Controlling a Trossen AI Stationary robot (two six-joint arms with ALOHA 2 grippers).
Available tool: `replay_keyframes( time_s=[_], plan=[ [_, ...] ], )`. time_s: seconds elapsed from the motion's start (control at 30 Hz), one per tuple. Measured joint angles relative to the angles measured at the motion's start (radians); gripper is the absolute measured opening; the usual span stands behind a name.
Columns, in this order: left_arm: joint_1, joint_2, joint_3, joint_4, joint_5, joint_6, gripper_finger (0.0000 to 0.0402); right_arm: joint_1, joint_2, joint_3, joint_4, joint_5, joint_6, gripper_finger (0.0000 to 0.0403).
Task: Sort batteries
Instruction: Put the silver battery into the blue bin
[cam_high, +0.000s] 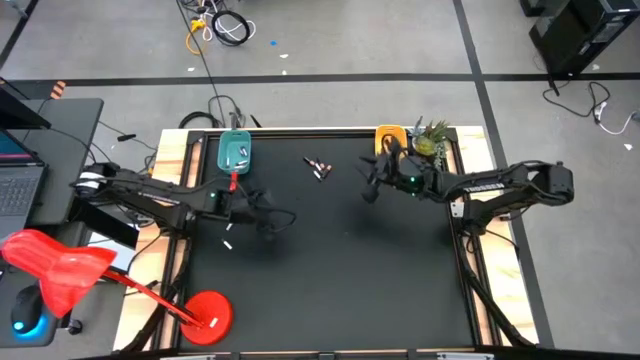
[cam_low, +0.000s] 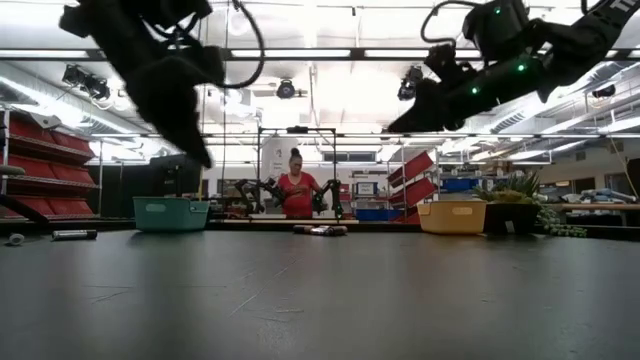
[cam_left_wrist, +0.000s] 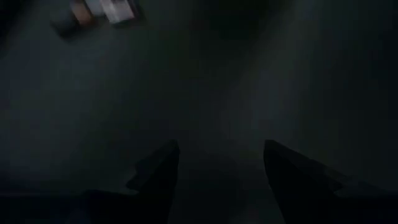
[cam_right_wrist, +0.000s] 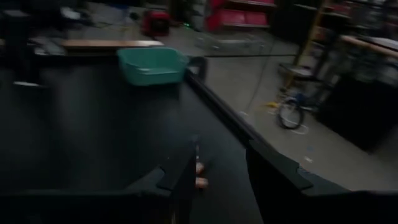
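Black surface (cam_high: 330, 270), upper centre of the high view: loose batteries (cam_high: 318, 168) lie between your arms. Right gripper (cam_high: 370, 186) nearer, fingers parted, empty. Left gripper (cam_high: 268, 212) likewise open, holding nothing. Batteries' long axes too small to tell.

Robotics lab: red bin shelving (cam_low: 45, 150), ceiling striplights (cam_low: 330, 54).

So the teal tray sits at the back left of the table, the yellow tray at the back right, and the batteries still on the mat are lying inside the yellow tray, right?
Not quite. The teal tray is back left and the yellow tray back right, but the loose batteries lie on the bare mat between the two trays, not inside the yellow one. The high view shows it.
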Motion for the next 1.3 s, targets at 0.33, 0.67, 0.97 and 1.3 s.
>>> replay_keyframes(
  time_s=[0.33,0.67,0.97,1.3],
  plan=[
    [-0.022,0.0,0.06,-0.385,0.117,-0.311,0.0238,0.06,0.019,-0.044,0.107,-0.032,0.011,0.0149],
    [-0.136,0.004,0.065,-0.665,0.297,-0.34,0.0222,0.06,0.146,-0.157,0.467,-0.116,0.002,0.0149],
    [-0.279,0.017,0.065,-0.658,0.306,-0.048,0.0184,0.08,0.157,-0.157,0.485,-0.147,0.05,0.0149],
    [-0.291,0.087,0.064,-0.65,0.242,-0.007,0.0182,0.146,0.157,-0.157,0.498,-0.148,0.061,0.0149]
  ],
)
